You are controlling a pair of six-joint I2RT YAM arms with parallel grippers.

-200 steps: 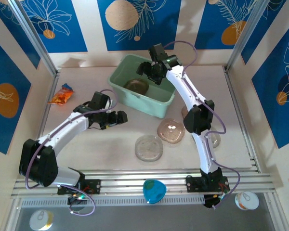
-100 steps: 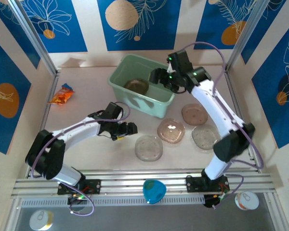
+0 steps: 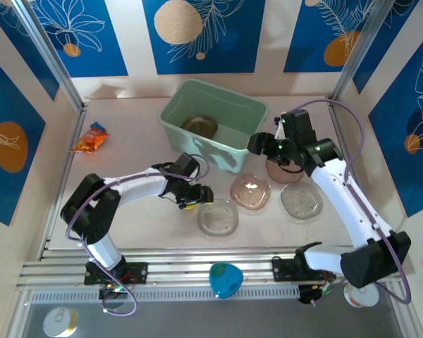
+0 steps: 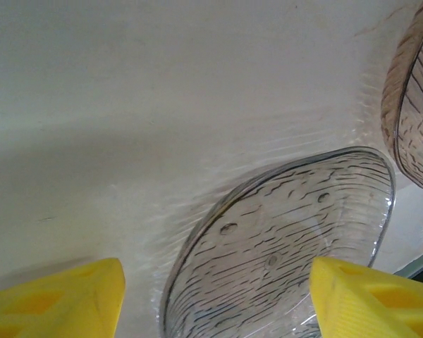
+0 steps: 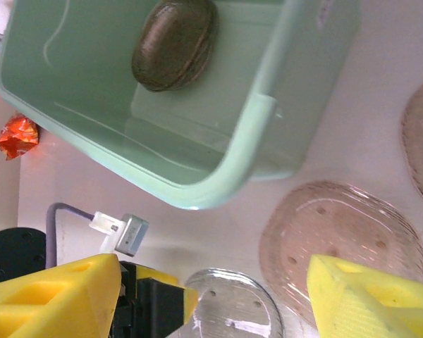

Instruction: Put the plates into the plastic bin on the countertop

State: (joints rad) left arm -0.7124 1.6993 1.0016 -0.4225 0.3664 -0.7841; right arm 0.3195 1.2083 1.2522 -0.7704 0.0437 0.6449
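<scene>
Plates outside the plastic bin (image 3: 225, 155) lie flat on the countertop (image 3: 141, 151), all on the bin's near side. Farthest out from the bin's near wall is the clear plate (image 3: 218, 216). The left gripper (image 3: 199, 196) sits just beside that plate's rim, between plate and bin, with its jaws spread wide and holding nothing.

Judgement: the left arm is the nearer one. The plate is round and has no long axis, so a grasp has to take the rim.

A pinkish plate (image 3: 250, 191) lies just beside the clear one, closer to the bin. A second clear plate (image 3: 301, 201) lies out from the bin's near right corner. The right gripper (image 3: 257, 144) hangs at that corner, jaws apart and empty, above another pinkish plate (image 3: 277, 174). Inside the bin rests a dark plate (image 3: 199, 127).

The left wrist view places the clear plate's rim between the yellow fingers (image 4: 63, 299); contact cannot be told. The top view gives only their side-by-side position. The right wrist view looks down into the bin.
</scene>
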